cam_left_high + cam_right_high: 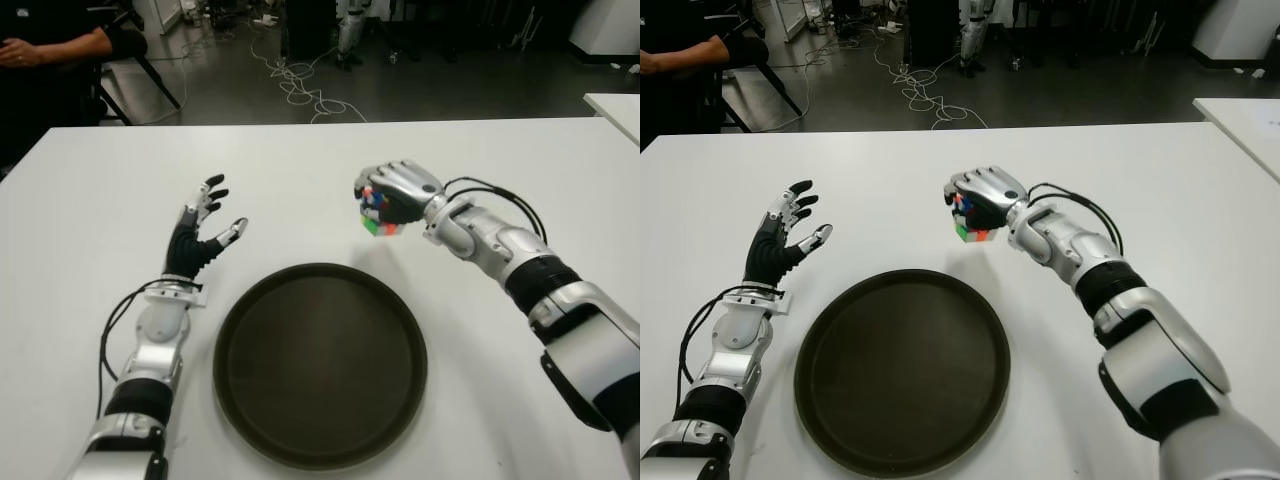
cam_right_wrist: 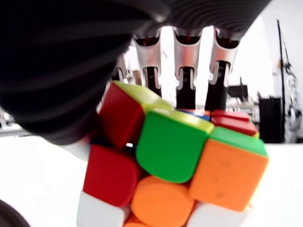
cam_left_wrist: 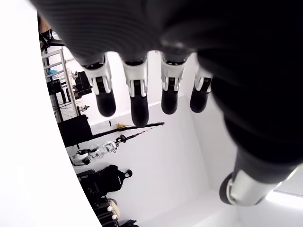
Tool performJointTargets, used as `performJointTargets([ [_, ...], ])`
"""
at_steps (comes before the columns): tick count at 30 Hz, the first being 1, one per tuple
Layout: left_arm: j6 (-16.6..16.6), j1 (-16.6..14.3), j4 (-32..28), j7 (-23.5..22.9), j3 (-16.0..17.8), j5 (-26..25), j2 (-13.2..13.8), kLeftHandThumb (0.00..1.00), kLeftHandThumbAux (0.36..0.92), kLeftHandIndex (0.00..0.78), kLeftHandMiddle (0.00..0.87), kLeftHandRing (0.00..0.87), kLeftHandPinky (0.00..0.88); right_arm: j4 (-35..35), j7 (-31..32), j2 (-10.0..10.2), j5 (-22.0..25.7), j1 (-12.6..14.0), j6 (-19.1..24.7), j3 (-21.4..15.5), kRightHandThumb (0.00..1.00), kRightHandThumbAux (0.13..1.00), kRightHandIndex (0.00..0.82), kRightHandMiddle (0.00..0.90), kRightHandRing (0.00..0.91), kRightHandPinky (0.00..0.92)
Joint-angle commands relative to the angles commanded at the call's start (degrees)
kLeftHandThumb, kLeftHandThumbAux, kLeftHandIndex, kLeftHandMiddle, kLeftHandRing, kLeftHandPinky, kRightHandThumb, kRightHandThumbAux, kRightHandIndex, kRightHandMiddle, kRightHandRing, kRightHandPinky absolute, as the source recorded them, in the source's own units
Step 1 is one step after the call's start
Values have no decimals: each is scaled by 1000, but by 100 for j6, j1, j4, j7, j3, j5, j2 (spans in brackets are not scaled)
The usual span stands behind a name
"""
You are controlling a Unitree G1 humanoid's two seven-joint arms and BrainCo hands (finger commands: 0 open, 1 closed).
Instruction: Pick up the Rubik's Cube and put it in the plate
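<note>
My right hand [image 1: 385,200] is curled around the Rubik's Cube [image 1: 377,217], holding it in the air just beyond the far right rim of the dark round plate [image 1: 320,365]. Close up, the cube [image 2: 175,165] shows red, green, orange and white tiles under my fingers [image 2: 185,71]. Its shadow falls on the white table [image 1: 300,160] below. My left hand [image 1: 200,235] is raised to the left of the plate, fingers spread and holding nothing, as the left wrist view confirms with straight fingers [image 3: 137,94].
A person's arm [image 1: 60,45] and a chair show at the far left beyond the table. Cables [image 1: 300,85] lie on the floor behind. Another white table's corner [image 1: 615,105] is at the right.
</note>
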Motion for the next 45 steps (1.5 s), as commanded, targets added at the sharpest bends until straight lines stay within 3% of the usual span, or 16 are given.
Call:
performJointTargets([
  [15, 29, -2, -26, -40, -16, -12, -9, 56, 686, 66, 109, 113, 125, -953, 65, -250, -15, 316, 59, -277, 689, 735, 414, 555, 592, 613],
  [26, 8, -5, -36, -43, -17, 3, -15, 51, 708, 71, 106, 109, 111, -1696, 124, -345, 105, 647, -59, -559, 693, 733, 414, 602, 655, 705],
  [37, 31, -28, 2, 16, -14, 40, -20, 60, 714, 76, 118, 116, 117, -2268, 134, -292, 343, 1049, -506, -772, 703, 730, 410, 610, 675, 743],
  [40, 13, -37, 18, 72, -19, 79, -18, 65, 720, 78, 119, 118, 121, -2422, 181, -194, 382, 1213, -643, -745, 703, 730, 410, 601, 669, 741],
  [42, 21, -41, 25, 88, -23, 90, -16, 67, 721, 77, 119, 120, 126, -2566, 257, -155, 411, 1313, -686, -729, 784, 703, 419, 530, 663, 739],
  [45, 17, -43, 29, 93, -26, 88, -18, 69, 721, 75, 118, 123, 130, -2753, 440, -112, 469, 1415, -709, -701, 818, 691, 423, 501, 661, 737],
])
